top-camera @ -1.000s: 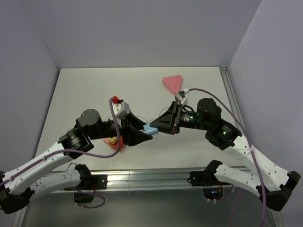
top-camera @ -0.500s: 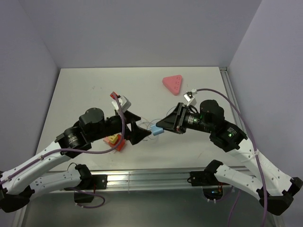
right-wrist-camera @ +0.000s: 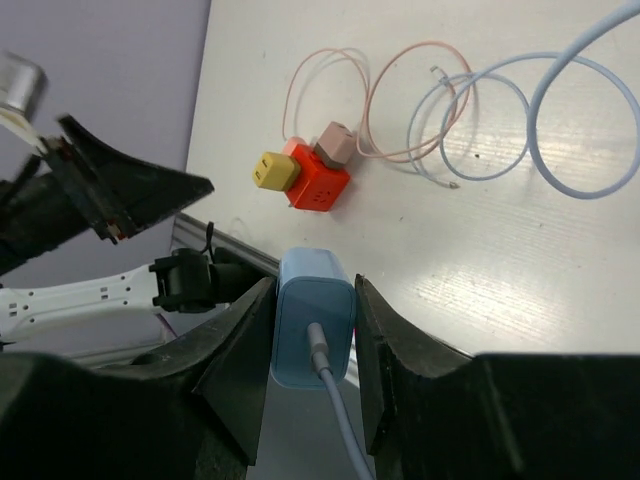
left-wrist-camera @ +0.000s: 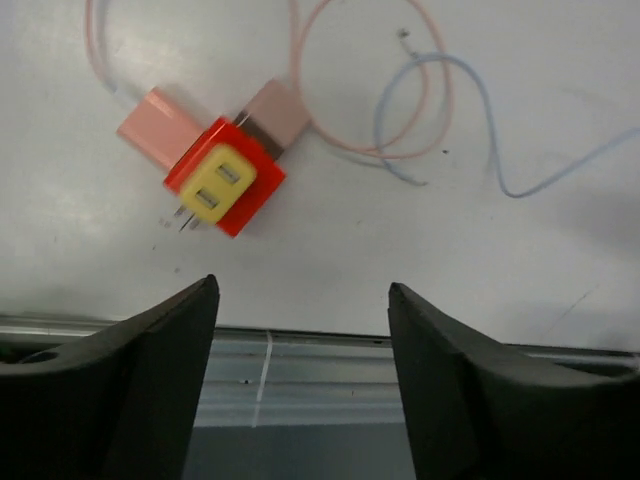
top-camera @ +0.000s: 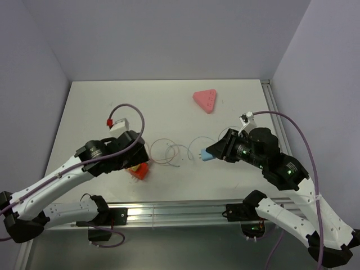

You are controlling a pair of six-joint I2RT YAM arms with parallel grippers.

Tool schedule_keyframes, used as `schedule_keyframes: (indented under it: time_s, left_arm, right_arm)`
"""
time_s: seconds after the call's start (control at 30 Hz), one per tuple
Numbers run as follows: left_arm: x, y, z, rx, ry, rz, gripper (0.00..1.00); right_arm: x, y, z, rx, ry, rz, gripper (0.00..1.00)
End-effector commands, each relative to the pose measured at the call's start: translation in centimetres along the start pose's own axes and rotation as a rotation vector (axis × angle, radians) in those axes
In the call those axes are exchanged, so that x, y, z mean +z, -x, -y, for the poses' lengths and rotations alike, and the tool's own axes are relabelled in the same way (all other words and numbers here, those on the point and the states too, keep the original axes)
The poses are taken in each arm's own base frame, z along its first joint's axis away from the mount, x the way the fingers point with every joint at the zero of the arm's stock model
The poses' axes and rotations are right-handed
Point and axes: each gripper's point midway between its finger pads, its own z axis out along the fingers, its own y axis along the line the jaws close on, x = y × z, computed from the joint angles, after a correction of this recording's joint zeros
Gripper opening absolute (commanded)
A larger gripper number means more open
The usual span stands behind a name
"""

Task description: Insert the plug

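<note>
Pinching the plug (right-wrist-camera: 312,330) by its sides between the two fingers of my right claw (right-wrist-camera: 312,292), I hold it above the table (top-camera: 101,107), right of the middle. Its pale blue cable (right-wrist-camera: 560,150) loops across the surface. My left claw (left-wrist-camera: 303,295) hangs with jaws spread wide and nothing in them, over the orange-red block (left-wrist-camera: 235,195) by the near edge. The pink triangle (top-camera: 205,100) lies well apart, toward the far side

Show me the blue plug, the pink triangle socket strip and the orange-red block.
blue plug (right-wrist-camera: 313,305): right wrist view, middle of its light-blue face.
pink triangle socket strip (top-camera: 205,100): top external view, middle of its upper face.
orange-red block (right-wrist-camera: 322,188): right wrist view, its red side face.
</note>
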Motion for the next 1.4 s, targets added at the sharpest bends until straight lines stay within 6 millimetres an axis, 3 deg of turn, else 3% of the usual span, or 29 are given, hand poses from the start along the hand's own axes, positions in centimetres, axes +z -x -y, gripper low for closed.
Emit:
schedule_keyframes:
  time_s: [0.0, 0.1, 0.17, 0.2, 0.23, 0.3, 0.33, 0.37, 0.47, 0.5, 0.53, 0.6, 0.83, 1.23, 1.37]
  left_arm:
    - [-0.5, -1.4, -4.7, -0.289, 0.103, 0.02, 0.7]
    - [-0.5, -1.6, -6.9, -0.473, 0.123, 0.039, 0.65]
    - [-0.5, -1.8, -7.5, -0.495, 0.121, 0.044, 0.68]
    - [-0.4, -0.9, -5.8, -0.505, 0.035, 0.059, 0.8]
    - [-0.3, -0.9, -4.9, -0.349, -0.043, 0.061, 0.84]
    - [-0.7, -1.2, -1.9, -0.196, -0.206, 0.024, 0.88]
    - [-0.5, -1.0, -1.2, -0.112, -0.228, 0.03, 0.9]
    - [-0.5, -0.7, -0.9, -0.083, -0.225, 0.034, 0.98]
    - [1.0, -0.3, -1.6, 0.087, -0.085, 0.014, 0.99]
    - [2.4, -0.3, -2.7, 0.144, 0.038, 0.001, 0.99]
    - [2.3, 0.1, -3.0, 0.208, 0.083, -0.012, 1.0]
    - [3.9, -0.5, -3.2, 0.296, 0.156, -0.064, 1.0]
    - [7.6, -3.1, -2.4, 0.516, 0.139, -0.216, 1.0]
    - [11.4, -4.3, -4.6, 0.556, 0.211, -0.296, 0.99]
    - [12.3, -3.9, -5.4, 0.517, 0.235, -0.309, 0.99]
  right_arm:
    - [-1.2, 1.2, -0.2, -0.06, 0.012, 0.071, 0.0]
    - [-1.5, 0.8, 0.0, -0.066, 0.024, 0.066, 0.0]
    - [-1.8, 0.7, 0.1, -0.069, 0.025, 0.069, 0.0]
    - [-1.9, 0.6, 0.2, -0.072, 0.023, 0.069, 0.0]
    - [-1.9, 0.5, 0.3, -0.073, 0.022, 0.071, 0.0]
    - [-1.9, 0.5, 0.6, -0.076, 0.013, 0.077, 0.0]
    - [-1.9, 0.5, 0.7, -0.077, 0.012, 0.076, 0.0]
    - [-1.9, 0.4, 0.7, -0.077, 0.013, 0.075, 0.0]
    - [-1.8, 0.1, 0.7, -0.072, 0.023, 0.065, 0.0]
    - [-1.8, 0.1, 0.7, -0.072, 0.025, 0.067, 0.0]
    - [-1.7, 0.0, 0.7, -0.07, 0.028, 0.062, 0.0]
    - [-1.8, -0.1, 0.6, -0.069, 0.033, 0.059, 0.0]
    - [-2.4, 0.0, 0.3, -0.073, 0.041, 0.061, 0.0]
    - [-2.6, -0.4, 0.7, -0.076, 0.042, 0.06, 0.0]
    - [-2.6, -0.5, 0.6, -0.075, 0.047, 0.059, 0.0]
